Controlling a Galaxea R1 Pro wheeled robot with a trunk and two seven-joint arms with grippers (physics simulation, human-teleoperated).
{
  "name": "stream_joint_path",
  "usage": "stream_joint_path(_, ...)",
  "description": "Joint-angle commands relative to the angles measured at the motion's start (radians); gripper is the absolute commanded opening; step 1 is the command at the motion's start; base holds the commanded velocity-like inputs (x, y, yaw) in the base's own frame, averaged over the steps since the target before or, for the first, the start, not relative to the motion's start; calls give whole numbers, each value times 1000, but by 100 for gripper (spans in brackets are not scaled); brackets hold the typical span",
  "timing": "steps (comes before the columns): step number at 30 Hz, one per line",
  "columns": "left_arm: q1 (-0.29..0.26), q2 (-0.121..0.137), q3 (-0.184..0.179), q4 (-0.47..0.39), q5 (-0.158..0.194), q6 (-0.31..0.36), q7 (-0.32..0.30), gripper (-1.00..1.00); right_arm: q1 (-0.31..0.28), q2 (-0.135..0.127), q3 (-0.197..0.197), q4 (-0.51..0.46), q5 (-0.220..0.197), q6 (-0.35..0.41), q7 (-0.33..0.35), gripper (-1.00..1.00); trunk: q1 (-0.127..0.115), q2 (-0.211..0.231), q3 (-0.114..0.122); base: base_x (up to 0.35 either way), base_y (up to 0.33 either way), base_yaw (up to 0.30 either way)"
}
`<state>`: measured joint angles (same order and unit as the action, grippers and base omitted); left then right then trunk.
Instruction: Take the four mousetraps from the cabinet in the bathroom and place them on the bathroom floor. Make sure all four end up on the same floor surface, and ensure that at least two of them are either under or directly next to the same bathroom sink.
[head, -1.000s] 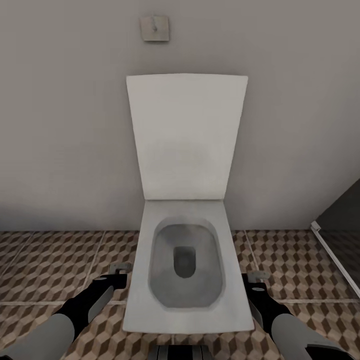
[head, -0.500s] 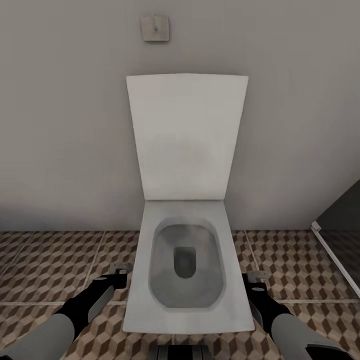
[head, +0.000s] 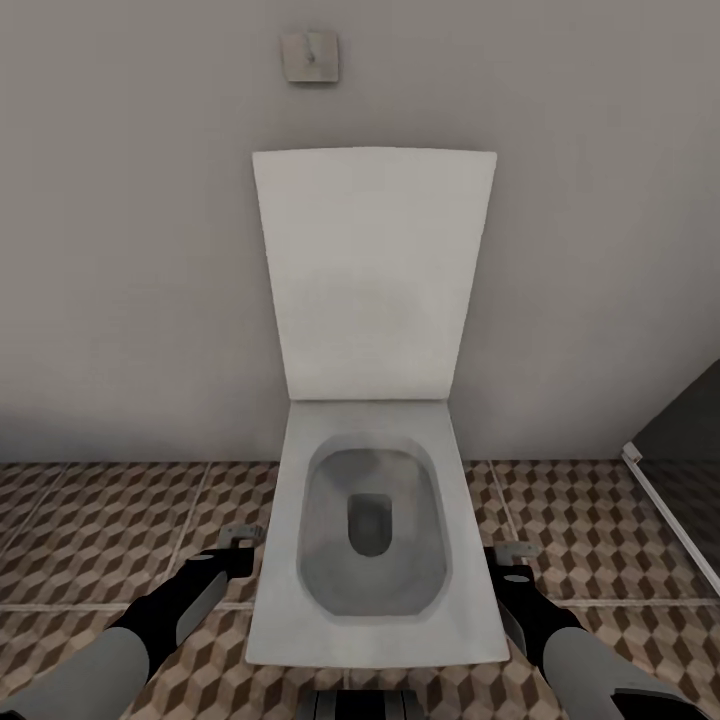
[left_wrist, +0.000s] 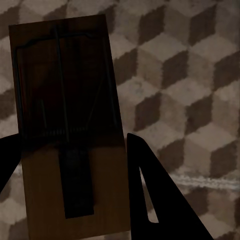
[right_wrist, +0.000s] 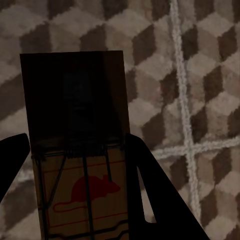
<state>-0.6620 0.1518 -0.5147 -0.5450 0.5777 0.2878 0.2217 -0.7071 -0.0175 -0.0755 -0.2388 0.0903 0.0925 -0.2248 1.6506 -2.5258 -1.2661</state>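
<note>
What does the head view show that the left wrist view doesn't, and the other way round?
Head view alone: the toilet with its lid up against the wall, a wall plate above it, and both arms, the left gripper and right gripper either side of the bowl. Left wrist view alone: a mousetrap held between the dark fingers, its wire spring visible. Shared: the cube-pattern floor tiles.
</note>
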Motion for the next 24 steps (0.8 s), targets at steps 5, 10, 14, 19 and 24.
stream_joint_path(5,-1,2,-8,-3,7,4,8,-100,0,1,-7,-2,9,6,0,-100,0,0,-1,0,0,0)
stream_joint_path(10,-1,2,-8,-3,7,4,8,-100,0,1,-7,-2,9,6,0,-100,0,0,-1,0,-41,0)
stream_joint_path(14,-1,2,-8,-3,7,4,8,-100,0,1,-7,-2,9,6,0,-100,0,0,-1,0,-27,0)
stream_joint_path(19,-1,2,-8,-5,7,4,8,-100,0,1,-7,-2,9,6,0,-100,0,0,-1,0,-7,0)
stream_joint_path(24,-1,2,-8,-6,7,4,9,-100,0,1,-7,-2,9,6,0,-100,0,0,-1,0,-1,0)
